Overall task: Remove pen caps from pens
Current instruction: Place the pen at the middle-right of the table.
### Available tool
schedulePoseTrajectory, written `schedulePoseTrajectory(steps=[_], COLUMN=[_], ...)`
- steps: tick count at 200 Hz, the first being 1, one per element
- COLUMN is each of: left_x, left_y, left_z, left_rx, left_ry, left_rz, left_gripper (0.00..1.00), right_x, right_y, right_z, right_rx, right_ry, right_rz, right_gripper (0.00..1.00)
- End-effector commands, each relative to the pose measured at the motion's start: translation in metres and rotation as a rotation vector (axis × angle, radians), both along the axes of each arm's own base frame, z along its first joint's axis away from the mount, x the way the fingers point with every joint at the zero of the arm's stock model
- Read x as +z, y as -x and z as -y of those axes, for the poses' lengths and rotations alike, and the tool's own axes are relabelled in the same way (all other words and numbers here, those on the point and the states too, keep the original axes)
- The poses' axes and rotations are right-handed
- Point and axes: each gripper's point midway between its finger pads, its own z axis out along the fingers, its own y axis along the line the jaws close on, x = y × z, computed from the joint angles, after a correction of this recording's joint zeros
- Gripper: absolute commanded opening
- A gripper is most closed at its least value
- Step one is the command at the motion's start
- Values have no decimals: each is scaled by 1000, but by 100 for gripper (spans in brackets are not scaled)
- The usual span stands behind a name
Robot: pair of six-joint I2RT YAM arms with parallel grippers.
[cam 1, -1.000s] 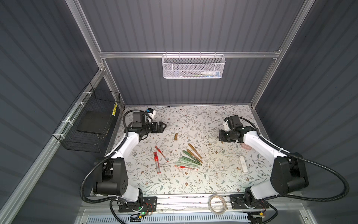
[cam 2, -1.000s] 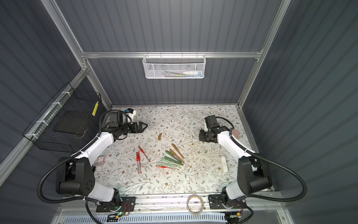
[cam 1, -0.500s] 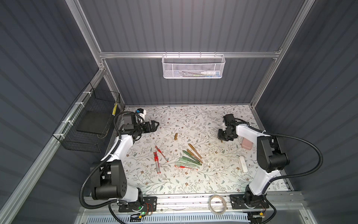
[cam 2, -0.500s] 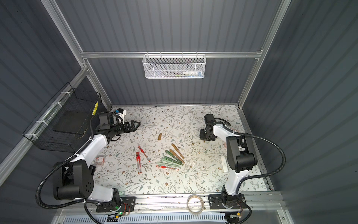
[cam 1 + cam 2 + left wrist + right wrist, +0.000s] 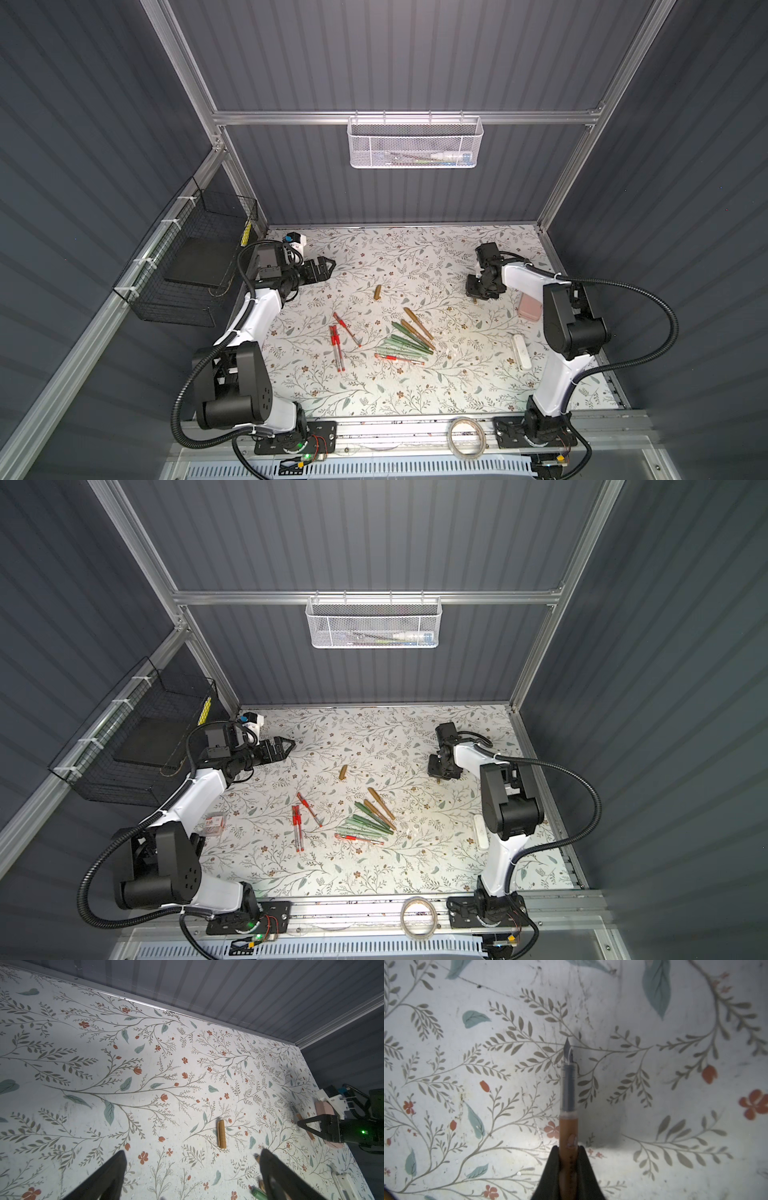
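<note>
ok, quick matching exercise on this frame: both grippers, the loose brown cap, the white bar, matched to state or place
Things:
1. left gripper
2. right gripper
3. brown cap
4. white bar

States or places:
A. shut on an uncapped brown pen
B. lying alone on the table, between the two grippers
C. open, holding nothing
D. on the table next to the right arm

Pairs: 1-C, 2-A, 3-B, 4-D

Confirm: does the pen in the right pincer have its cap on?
No: in the right wrist view the gold-brown pen clamped in the right pincer shows a bare nib, no cap.
</note>
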Motion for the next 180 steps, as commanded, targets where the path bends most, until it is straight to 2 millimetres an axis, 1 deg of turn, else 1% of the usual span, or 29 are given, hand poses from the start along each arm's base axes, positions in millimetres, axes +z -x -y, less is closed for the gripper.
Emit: schedulePoseTrajectory(steps=[1,33,48,106,128,143,161,180], left_x=[11,11,12,16,16,17,16,17], left_y=[-1,-1,-1,0,0,0,0,0], left_z=[0,-1,-3,-15,-18,-17,-19,-20], left_rx=[-1,1,7,42,51,48,53,53], left_ry=[26,28,30,37,40,48,54,51], left_rz=[11,13,12,16,17,22,15,26], left_gripper=[100,100,100,100,100,100,100,100], right_x=[-6,-8,-9,-9,-6,2,24,44], right_y=[4,5,6,6,7,6,8,13], right_z=[6,6,6,6,2,-1,-7,-22], right_rx=[-3,-2,3,3,16,29,41,88], right_ry=[34,36,38,35,16,4,-13,-38], right_rz=[-34,-41,-51,-49,-34,-9,37,80], right_gripper=[12,23,25,26,28,28,28,31])
